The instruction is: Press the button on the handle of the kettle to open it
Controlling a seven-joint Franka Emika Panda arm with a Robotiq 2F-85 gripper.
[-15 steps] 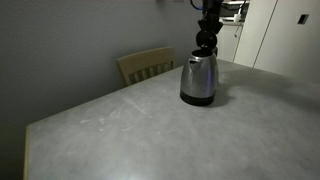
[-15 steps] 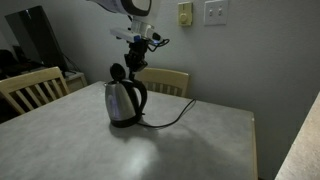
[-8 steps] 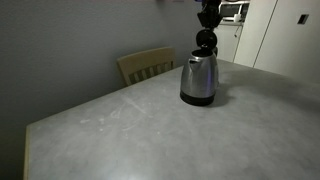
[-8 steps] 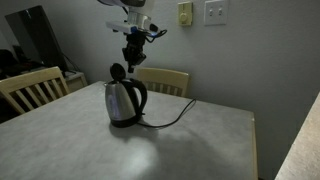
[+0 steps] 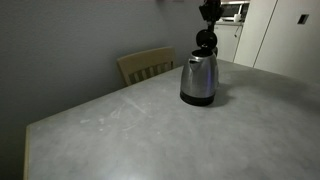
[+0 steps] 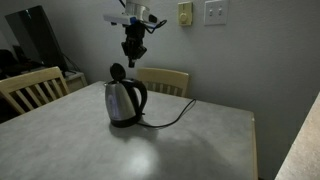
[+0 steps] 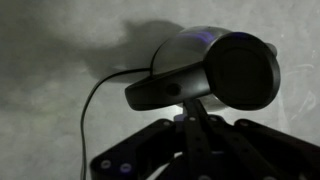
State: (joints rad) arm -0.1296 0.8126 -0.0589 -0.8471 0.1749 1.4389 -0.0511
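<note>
Wrist view shows the small brushed stainless-steel electric kettle (image 7: 182, 55) on the grey table (image 7: 50, 60) at 12 o'clock from the Robotiq gripper (image 7: 191, 112), its black loop handle (image 7: 150, 92) lying across from 9 to 3 o'clock and its round black lid (image 7: 243, 72) standing open, while the gripper's jaws are pressed together, holding and touching nothing
</note>
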